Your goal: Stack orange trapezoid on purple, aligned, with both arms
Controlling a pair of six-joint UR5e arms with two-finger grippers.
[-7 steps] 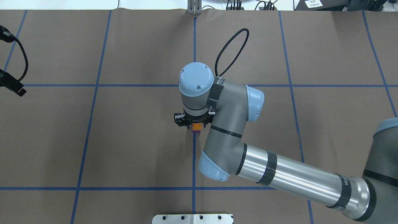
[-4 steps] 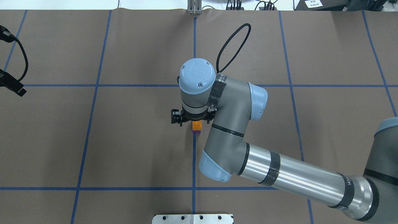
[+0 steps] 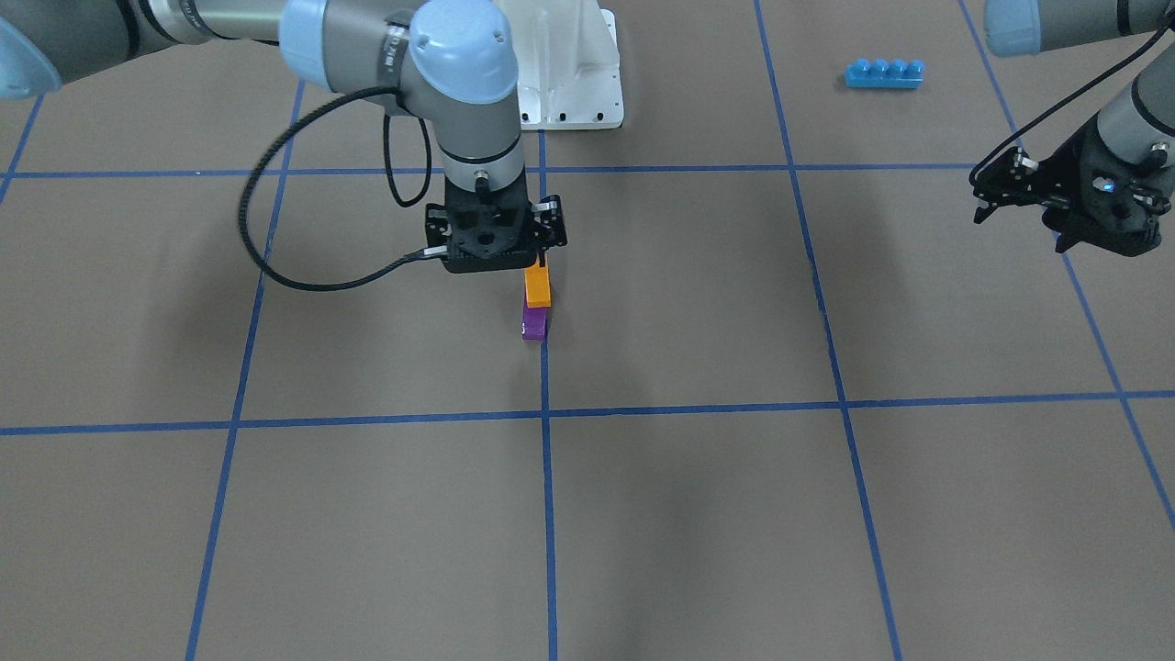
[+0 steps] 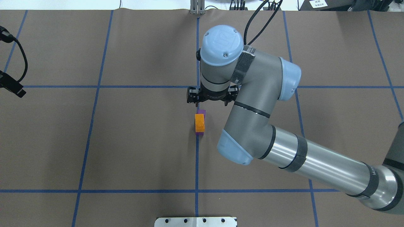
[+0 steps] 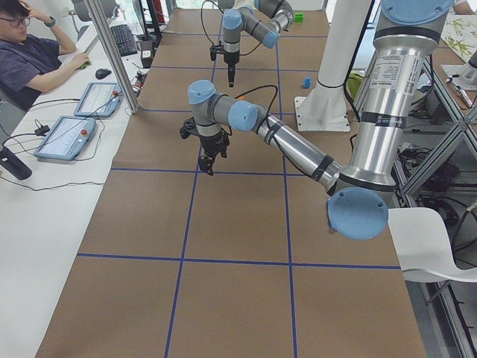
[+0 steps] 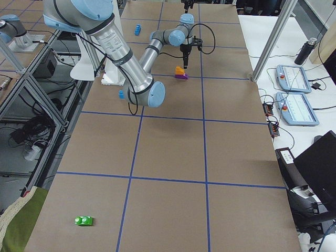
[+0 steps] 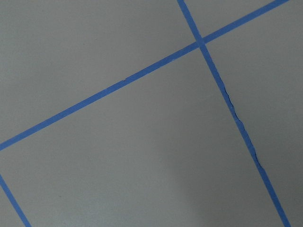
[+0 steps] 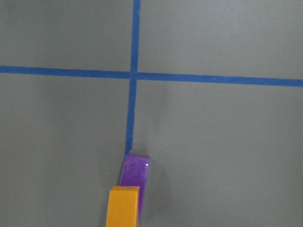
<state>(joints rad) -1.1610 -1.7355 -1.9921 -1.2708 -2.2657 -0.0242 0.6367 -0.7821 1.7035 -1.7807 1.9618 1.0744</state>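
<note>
Right gripper [image 4: 198,108] hangs empty, its jaws fully open; orange trapezoid [image 4: 199,122], perched on purple [image 4: 202,112], looks light, slick: pinch its flat sides.

The right arm [image 4: 315,164] has a polished silver tubular link and matt grey elbow and wrist housings. Its rounded light-blue joint caps [image 4: 222,44] show small recessed screws and an embossed maker's mark. Black fabric straps [image 4: 240,66] band the housings and tube, and a braided black cable [image 3: 243,220] runs alongside. The right gripper [image 4: 210,100] is black and angular, with small silver fittings. The left arm [image 3: 1138,110] has the same grey and light-blue finish, and the black left gripper [image 3: 1056,216] carries a small blue light. The white base pedestal [image 3: 569,55] has bolt holes along its foot.
</note>
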